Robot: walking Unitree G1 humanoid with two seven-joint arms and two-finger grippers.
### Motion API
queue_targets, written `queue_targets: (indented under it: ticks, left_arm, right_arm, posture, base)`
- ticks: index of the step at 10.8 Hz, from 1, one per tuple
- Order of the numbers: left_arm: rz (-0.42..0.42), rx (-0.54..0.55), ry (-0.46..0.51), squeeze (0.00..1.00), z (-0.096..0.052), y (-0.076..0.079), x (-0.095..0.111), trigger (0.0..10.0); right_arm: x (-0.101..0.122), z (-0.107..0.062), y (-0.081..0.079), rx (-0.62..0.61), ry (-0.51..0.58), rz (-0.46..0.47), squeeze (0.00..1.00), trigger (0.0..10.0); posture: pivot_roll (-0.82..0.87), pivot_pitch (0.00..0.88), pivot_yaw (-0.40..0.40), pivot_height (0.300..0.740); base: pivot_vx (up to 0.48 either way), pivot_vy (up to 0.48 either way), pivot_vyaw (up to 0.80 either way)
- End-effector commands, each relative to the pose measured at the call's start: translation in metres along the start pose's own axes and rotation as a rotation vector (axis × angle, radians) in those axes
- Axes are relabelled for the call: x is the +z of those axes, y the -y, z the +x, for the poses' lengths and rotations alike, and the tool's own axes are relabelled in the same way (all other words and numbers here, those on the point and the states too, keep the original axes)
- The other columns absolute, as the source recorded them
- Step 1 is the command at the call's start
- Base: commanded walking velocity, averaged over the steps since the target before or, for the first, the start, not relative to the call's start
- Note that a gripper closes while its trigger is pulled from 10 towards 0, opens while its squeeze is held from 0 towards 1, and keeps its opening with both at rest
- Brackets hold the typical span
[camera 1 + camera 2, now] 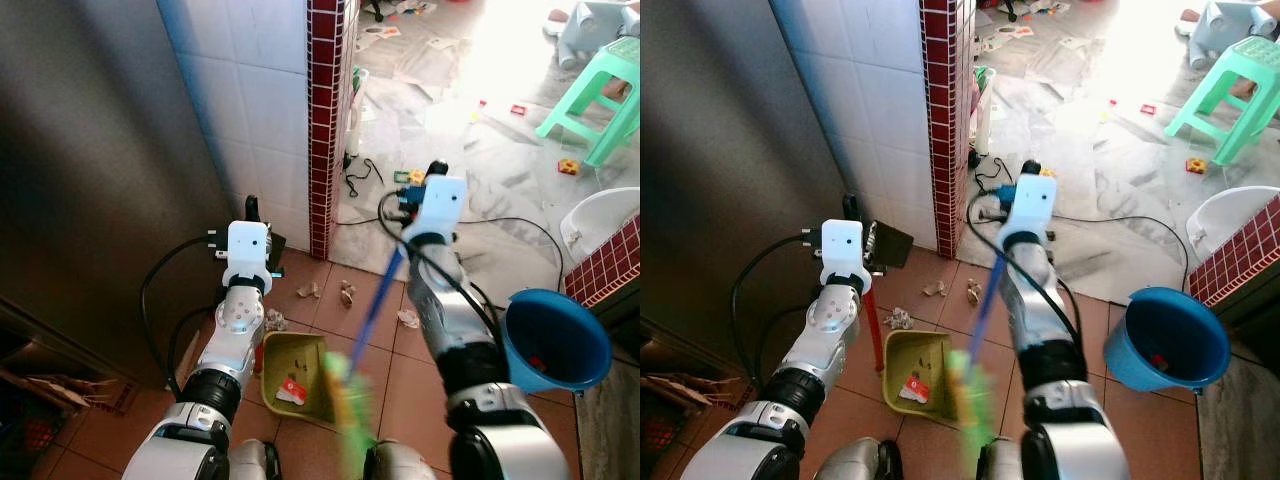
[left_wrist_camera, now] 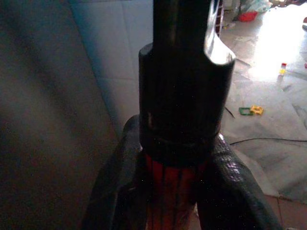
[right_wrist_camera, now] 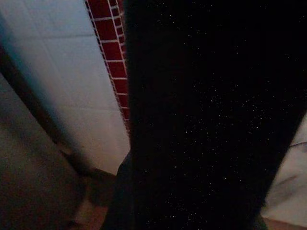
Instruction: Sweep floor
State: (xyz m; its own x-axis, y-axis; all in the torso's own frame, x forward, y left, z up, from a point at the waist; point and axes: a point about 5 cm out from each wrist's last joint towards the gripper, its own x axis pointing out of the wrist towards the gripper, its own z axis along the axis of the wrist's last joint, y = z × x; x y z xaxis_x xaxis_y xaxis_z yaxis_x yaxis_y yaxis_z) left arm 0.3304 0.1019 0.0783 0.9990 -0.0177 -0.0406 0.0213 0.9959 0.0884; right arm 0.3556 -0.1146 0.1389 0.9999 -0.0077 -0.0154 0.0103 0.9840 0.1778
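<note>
green broom head (image 1: 352,405) just right of dustpan (image 1: 295,372) | left fingers (image 2: 115,187) clamped on red dustpan handle (image 2: 170,191) | right gripper (image 1: 432,180) grasping blue broomstick (image 1: 378,300) | no legible writing

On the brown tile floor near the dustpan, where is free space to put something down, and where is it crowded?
Free: the brown tiles between the blue broom handle and the blue plastic basin. Crowded: the patch between the yellow-green dustpan and the red-tiled pillar, where crumpled paper scraps lie. The pale floor beyond carries cables and small toys.
</note>
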Motion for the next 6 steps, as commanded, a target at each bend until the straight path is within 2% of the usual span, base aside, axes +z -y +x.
queue_targets:
  ticks: [1, 2, 4, 5, 6]
  left_arm:
    - [0.006, -0.032, -0.063, 0.00, -0.003, 0.005, -0.010, 10.0]
    - [-0.050, -0.056, -0.064, 0.00, -0.003, 0.009, -0.009, 10.0]
    - [-0.085, -0.068, -0.071, 0.00, -0.003, 0.013, -0.009, 10.0]
    - [-0.116, -0.066, -0.099, 0.00, -0.002, 0.014, -0.010, 10.0]
    - [-0.101, -0.074, -0.107, 0.00, -0.002, 0.014, -0.011, 10.0]
  right_arm:
    - [0.017, 0.003, -0.012, 0.029, 0.043, 0.107, 0.00, 10.0]
    - [0.030, 0.005, -0.023, 0.070, 0.076, 0.154, 0.00, 10.0]
    - [0.051, 0.006, -0.035, 0.138, 0.141, 0.156, 0.00, 10.0]
    - [0.065, 0.004, -0.042, 0.195, 0.204, 0.101, 0.00, 10.0]
    - [0.076, 0.002, -0.044, 0.234, 0.273, 0.018, 0.00, 10.0]
  posture:
    - [-0.06, 0.153, 0.042, 0.740]
    - [-0.07, 0.147, 0.039, 0.740]
    - [-0.07, 0.137, 0.035, 0.740]
    - [-0.08, 0.128, 0.033, 0.740]
    - [-0.08, 0.121, 0.033, 0.740]
  base:
    - [0.000, 0.000, 0.00]
    - [0.000, 0.000, 0.00]
    - [0.000, 0.000, 0.00]
    - [0.000, 0.000, 0.00]
    - [0.000, 0.000, 0.00]
